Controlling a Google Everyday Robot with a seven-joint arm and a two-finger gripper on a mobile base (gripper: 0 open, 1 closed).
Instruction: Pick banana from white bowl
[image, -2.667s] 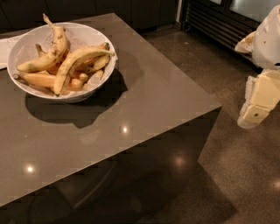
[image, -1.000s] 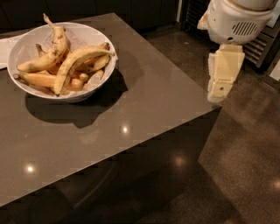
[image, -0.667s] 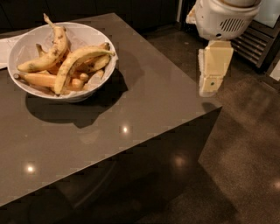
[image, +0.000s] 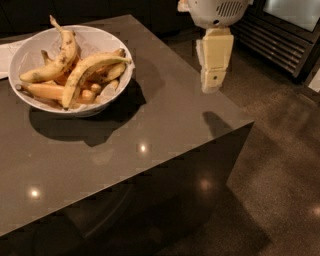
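Hanging above the far right part of the dark table (image: 150, 130), the cream-coloured gripper (image: 212, 84) points down at a tilt below the rounded white housing of the arm (image: 215, 10). It sits clear of the tabletop, and its shadow (image: 217, 122) falls on the surface near the right-hand corner. Whether the gripper is released or clenched cannot be told from this view, and nothing is seen in its grasp. The white bowl (image: 102, 40) stands on the far left part of the table, well apart from the gripper, and casts a broad shadow toward the viewer. The banana (image: 90, 64) lies inside the bowl on top of the other fruit. It is the long, strongly arched, pale yellow one, with one dark tip near the bowl's right rim and the other end curving down toward the near rim. Behind it to the left rests a brown-speckled banana (image: 60, 57) whose thin stem rises above the far rim. Shorter orange-toned bananas (image: 47, 91) lie beneath both (their number cannot be told). A white sheet (image: 6, 52) lies on the table just left of the bowl, at the edge of the view. A dark slatted cabinet (image: 270, 40) stands on the speckled floor (image: 280, 150) to the right of the table.
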